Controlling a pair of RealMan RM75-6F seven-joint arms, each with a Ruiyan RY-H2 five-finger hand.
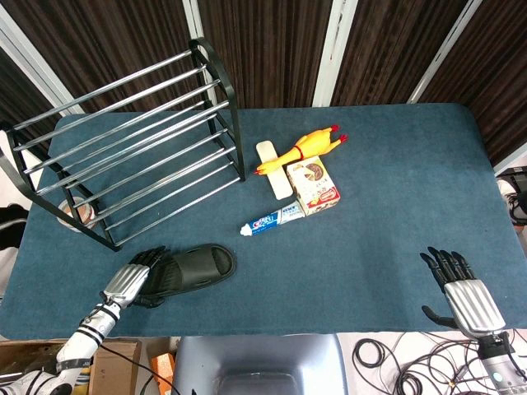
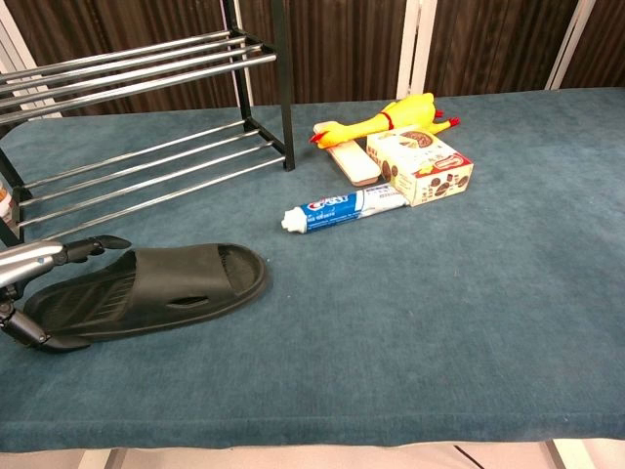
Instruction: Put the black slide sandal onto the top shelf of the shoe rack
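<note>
The black slide sandal (image 1: 196, 267) (image 2: 161, 287) lies flat on the blue table near the front left, toe to the right. My left hand (image 1: 134, 278) (image 2: 37, 262) is at its heel end. Its fingers (image 2: 93, 244) stretch out straight over the heel's far edge and its thumb (image 2: 34, 339) lies by the near edge. I cannot tell how firmly they touch. The shoe rack (image 1: 123, 95) (image 2: 146, 59), black frame with chrome bars, stands at the back left with bare shelves. My right hand (image 1: 463, 290) rests open at the front right, holding nothing.
A toothpaste tube (image 1: 273, 220) (image 2: 342, 208), a snack box (image 1: 314, 186) (image 2: 420, 164), a yellow rubber chicken (image 1: 301, 148) (image 2: 383, 121) and a cream flat piece (image 1: 272, 167) lie mid-table, right of the rack. A small round container (image 1: 78, 214) sits just outside the rack's left end.
</note>
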